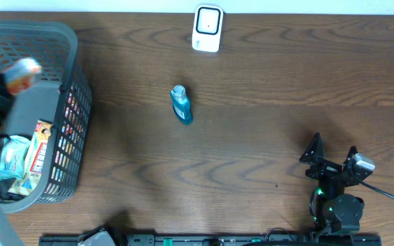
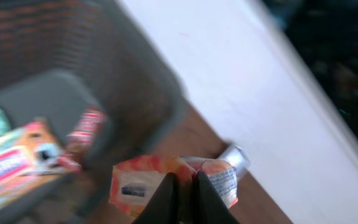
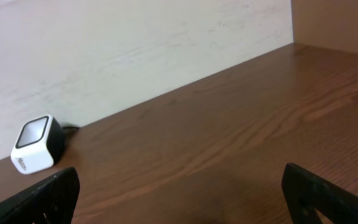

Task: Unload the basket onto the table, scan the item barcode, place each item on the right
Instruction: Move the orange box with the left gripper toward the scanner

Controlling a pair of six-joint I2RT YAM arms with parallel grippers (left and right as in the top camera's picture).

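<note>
An orange and white pouch hangs above the grey basket (image 1: 78, 82) at the far left, blurred. My left gripper (image 2: 184, 178) is shut on it, its black fingers pinching the pouch's middle; a white label (image 2: 131, 188) faces the left wrist camera. The white barcode scanner (image 1: 207, 29) stands at the table's far edge, and in the right wrist view the scanner (image 3: 36, 144) sits at the left by the wall. My right gripper (image 1: 334, 147) rests open at the near right, with nothing between its fingers (image 3: 42, 199).
A blue bottle (image 1: 181, 104) lies on the table below the scanner. Several snack packets (image 1: 33, 154) lie inside the basket, whose dark mesh wall (image 2: 135, 93) is close to the held pouch. A pale wall (image 3: 135, 50) runs along the table's far edge.
</note>
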